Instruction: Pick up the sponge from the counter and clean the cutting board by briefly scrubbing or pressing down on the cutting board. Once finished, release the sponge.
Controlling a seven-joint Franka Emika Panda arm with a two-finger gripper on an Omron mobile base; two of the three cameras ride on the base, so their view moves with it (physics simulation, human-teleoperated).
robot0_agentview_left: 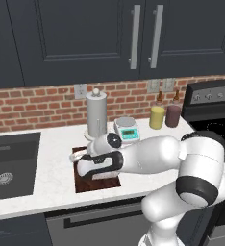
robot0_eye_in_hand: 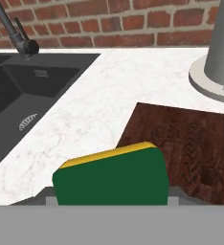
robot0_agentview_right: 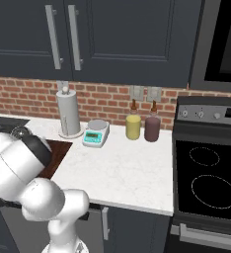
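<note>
The sponge (robot0_eye_in_hand: 111, 179), dark green with a yellow layer along its far edge, sits low in the hand view, and my gripper (robot0_eye_in_hand: 111, 198) is shut on it. Grey bits of the fingers peek out on either side of it. The dark reddish-brown cutting board (robot0_eye_in_hand: 190, 143) lies just beyond and right of the sponge on the white counter (robot0_eye_in_hand: 99, 95). In the left base view my hand (robot0_agentview_left: 97, 164) hangs low over the left part of the cutting board (robot0_agentview_left: 97, 185). A corner of the cutting board (robot0_agentview_right: 58, 150) shows behind my arm in the right base view.
A dark sink (robot0_agentview_left: 11, 163) with a faucet (robot0_eye_in_hand: 18, 33) lies left of the board. Behind the board stand a paper towel holder (robot0_agentview_left: 96, 115), a white-and-teal scale (robot0_agentview_left: 126, 129) and two bottles (robot0_agentview_left: 157, 115). The black stove (robot0_agentview_right: 211, 173) is at the right.
</note>
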